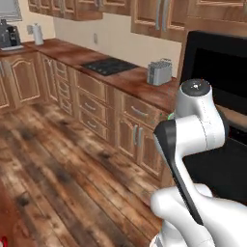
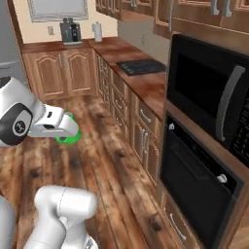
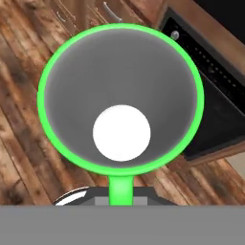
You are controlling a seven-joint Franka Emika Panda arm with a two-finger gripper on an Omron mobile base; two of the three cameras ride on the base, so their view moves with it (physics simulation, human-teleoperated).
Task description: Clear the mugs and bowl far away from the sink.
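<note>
Gripper (image 2: 68, 130) clamped on the green mug (image 3: 120, 98) by its handle, held in the air above the wood floor (image 2: 97, 160); mug's grey inside holds nothing, pale round bottom showing. Beyond it the black oven (image 2: 199, 185), stovetop (image 2: 141, 67) and toaster (image 1: 159, 72) on the counter; no readable writing.

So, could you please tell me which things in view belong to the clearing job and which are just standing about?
Part of the job:
- green mug, carried by the gripper, jaws shut on its handle, above the wooden floor

Just standing about:
- toaster on the counter
- stovetop
- coffee machine
- wall oven
- microwave
</note>
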